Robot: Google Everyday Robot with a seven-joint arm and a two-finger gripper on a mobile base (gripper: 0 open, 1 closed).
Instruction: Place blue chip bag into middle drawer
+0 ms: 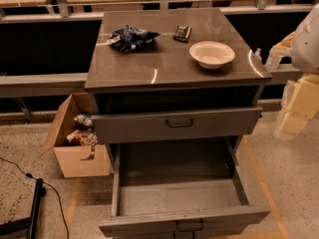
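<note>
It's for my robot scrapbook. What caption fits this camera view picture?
Blue chip bag sits on the cabinet top, middle drawer pulled open below, robot's hand off to the right.

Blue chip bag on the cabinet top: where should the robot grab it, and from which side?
Probably pinch the raised crumpled ridge in the middle of the blue chip bag, coming down from above: it lies low on the cabinet top, so its edges offer little. The gripper hangs at the picture's right edge.
</note>
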